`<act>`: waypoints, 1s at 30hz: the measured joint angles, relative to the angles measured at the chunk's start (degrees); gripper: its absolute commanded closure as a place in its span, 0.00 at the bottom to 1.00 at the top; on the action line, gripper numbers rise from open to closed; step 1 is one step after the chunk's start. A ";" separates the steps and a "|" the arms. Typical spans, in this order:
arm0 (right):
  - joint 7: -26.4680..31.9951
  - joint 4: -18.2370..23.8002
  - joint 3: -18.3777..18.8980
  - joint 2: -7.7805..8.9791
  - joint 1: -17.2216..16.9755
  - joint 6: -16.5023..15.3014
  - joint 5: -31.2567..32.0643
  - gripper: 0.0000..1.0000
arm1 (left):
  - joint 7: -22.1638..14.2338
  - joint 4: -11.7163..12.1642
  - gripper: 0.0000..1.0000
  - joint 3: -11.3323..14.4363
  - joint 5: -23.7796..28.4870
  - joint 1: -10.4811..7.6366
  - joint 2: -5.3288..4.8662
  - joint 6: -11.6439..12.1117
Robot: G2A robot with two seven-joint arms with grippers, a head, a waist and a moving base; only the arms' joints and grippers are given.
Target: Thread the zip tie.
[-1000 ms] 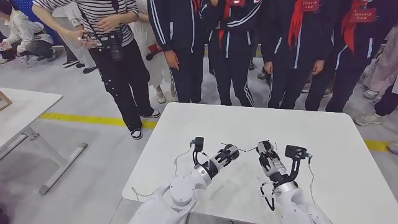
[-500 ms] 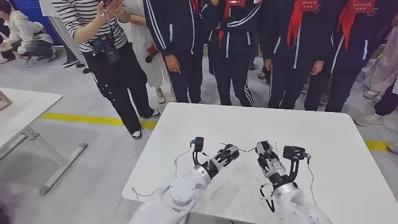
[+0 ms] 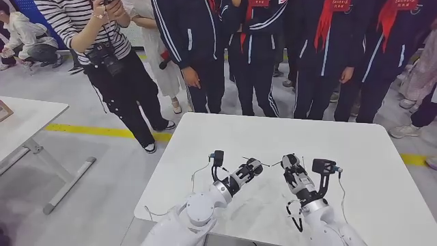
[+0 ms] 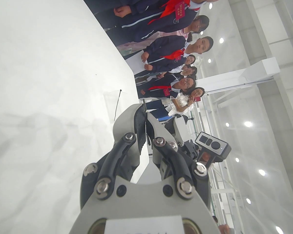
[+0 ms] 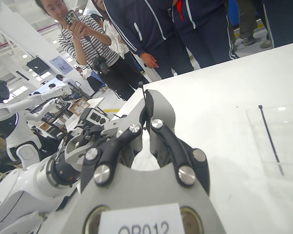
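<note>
Closest to you, your left arm (image 3: 218, 193) and right arm (image 3: 311, 198) both reach forward over the near part of the white table (image 3: 321, 137). The forearms angle in toward each other, so the two grippers hang above the surface, tips near one another but apart. Your left gripper (image 4: 143, 113) is rolled onto its side with its two fingers pressed together. A black zip tie is caught between them. In the top view it (image 3: 255, 167) points across toward the right gripper (image 3: 289, 160). Your right gripper (image 5: 148, 98) is clamped tight on a black plastic zip tie (image 5: 141, 85). The strap runs up between the ribbed pads and the square head stands clear above the fingertips. Count three zip ties in all, one in each gripper and one on the table. Farther out, beyond the fingertips, the third black zip tie (image 5: 270, 137) lies flat and straight on a clear flat plastic sheet (image 5: 288, 132), the only sheet there, well apart from both grippers. The left wrist view shows the same tie (image 4: 117, 105) on the same sheet (image 4: 108, 109), past the closed fingers.
</note>
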State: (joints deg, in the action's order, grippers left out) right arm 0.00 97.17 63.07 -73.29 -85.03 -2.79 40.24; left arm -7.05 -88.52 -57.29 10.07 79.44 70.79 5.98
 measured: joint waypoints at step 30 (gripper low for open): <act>3.11 -1.17 -0.55 -0.94 1.62 1.92 1.41 1.00 | 0.00 0.00 1.00 0.00 0.00 0.00 0.00 0.00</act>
State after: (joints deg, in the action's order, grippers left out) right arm 3.10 96.00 62.52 -74.23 -83.42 -0.88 41.65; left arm -7.05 -88.52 -57.29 10.07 79.44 70.79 5.98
